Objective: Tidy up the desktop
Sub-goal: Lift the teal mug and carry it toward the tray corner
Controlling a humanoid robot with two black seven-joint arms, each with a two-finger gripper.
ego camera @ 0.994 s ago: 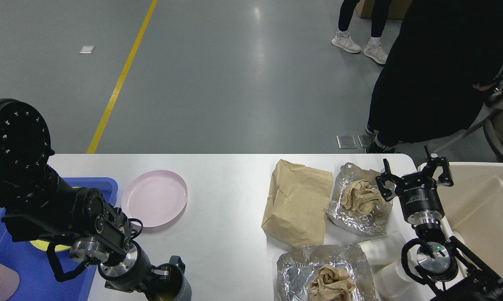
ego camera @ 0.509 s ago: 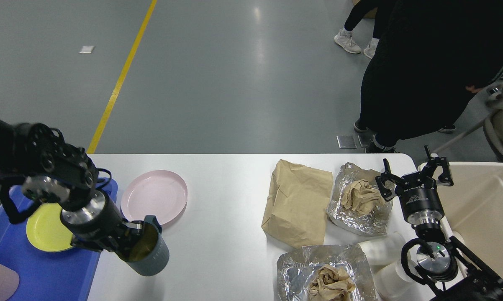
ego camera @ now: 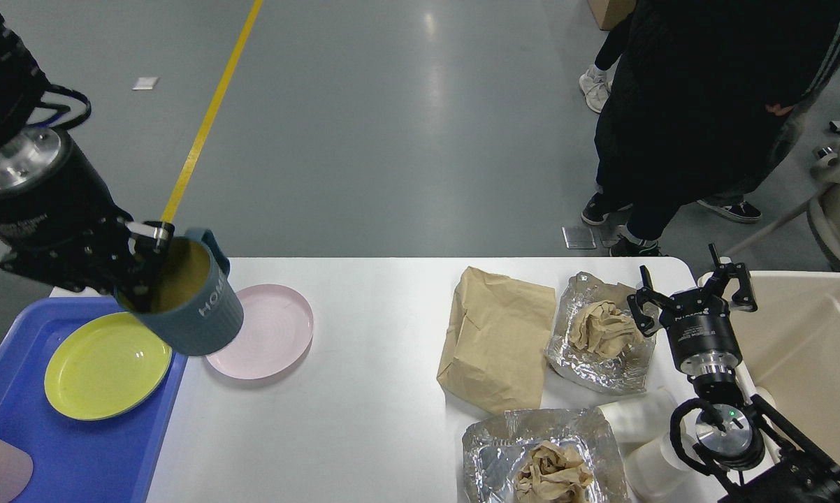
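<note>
The left end effector point(ego camera: 144, 262) grips the rim of a grey-blue mug point(ego camera: 189, 300), held high above the white table, right of the blue tray point(ego camera: 77, 454). Move it over the tray, then lower it onto bare tray next to the yellow plate. The right end effector point(ego camera: 692, 293) hangs open and empty. Half a second ago the mug was low over the white surface point(ego camera: 364, 419); now it is raised and carried toward the tray.
</note>
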